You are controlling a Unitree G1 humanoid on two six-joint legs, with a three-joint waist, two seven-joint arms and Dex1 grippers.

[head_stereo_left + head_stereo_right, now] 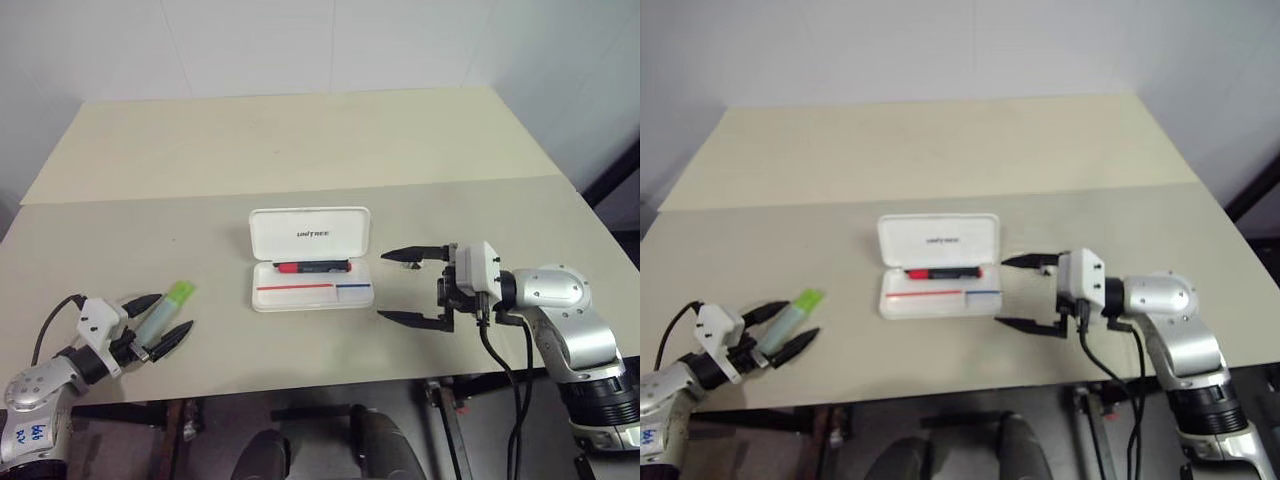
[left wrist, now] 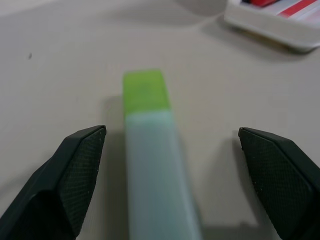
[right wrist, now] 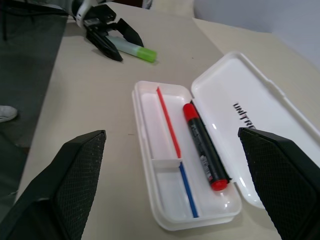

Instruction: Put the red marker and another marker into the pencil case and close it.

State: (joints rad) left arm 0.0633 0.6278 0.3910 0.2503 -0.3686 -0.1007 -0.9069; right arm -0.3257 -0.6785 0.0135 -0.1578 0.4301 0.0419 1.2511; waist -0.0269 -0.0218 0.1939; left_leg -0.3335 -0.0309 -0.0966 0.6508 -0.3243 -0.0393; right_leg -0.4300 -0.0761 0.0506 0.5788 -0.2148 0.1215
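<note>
Left gripper [image 1: 158, 320]: spread wide, straddling green marker [image 1: 166, 308], ungripped, at case's eight o'clock. Marker looked light, stiff, slick; take mid-barrel. Red marker [image 1: 312, 267] lay in open case [image 1: 310, 297]. Right gripper [image 1: 410, 286]: wide, empty, three o'clock.

Head eyes overlook the table [image 1: 300, 150]; wrist views sit low, close.

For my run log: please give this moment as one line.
red marker: in open case | green marker: on table, between open left end effector fingers
</note>
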